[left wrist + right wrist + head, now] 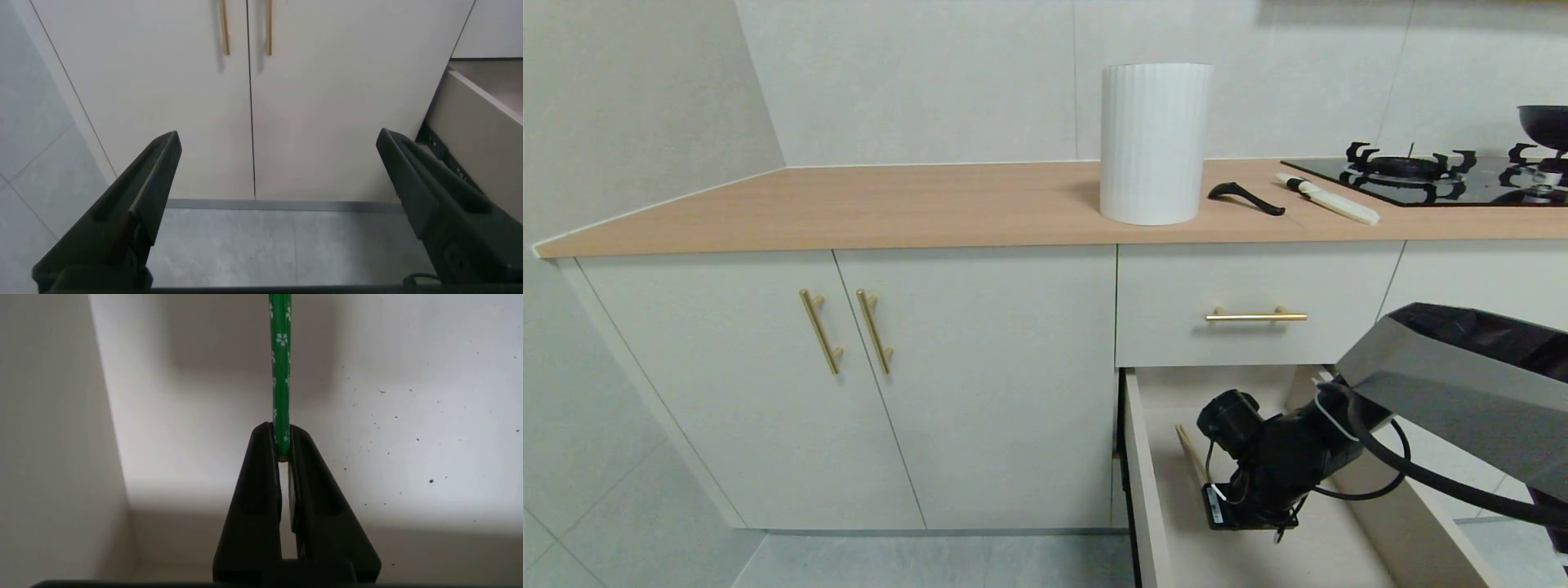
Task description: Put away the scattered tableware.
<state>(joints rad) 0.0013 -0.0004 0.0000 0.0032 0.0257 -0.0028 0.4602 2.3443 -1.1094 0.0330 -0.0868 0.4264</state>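
Right wrist view | stowing: right gripper (282, 445) clenched on green chopstick (279, 367) jutting beyond jaws, inside drawer (1152, 498) | next: probably lower, release | left gripper (278, 139) spread, empty

The right arm (1462, 367) wears a broad, angular shell, silver-grey on its side and glossy black on top. Its wrist (1282, 465) is a cluster of rounded matt black housings carrying a small white label (1215, 504), with a thick black cable (1445, 482) running off beside it. The right gripper (282, 449) has black fingers tapering to a narrow tip. The left gripper (278, 147) has two black wedge-shaped fingers (147, 196) with flat, slanted faces.
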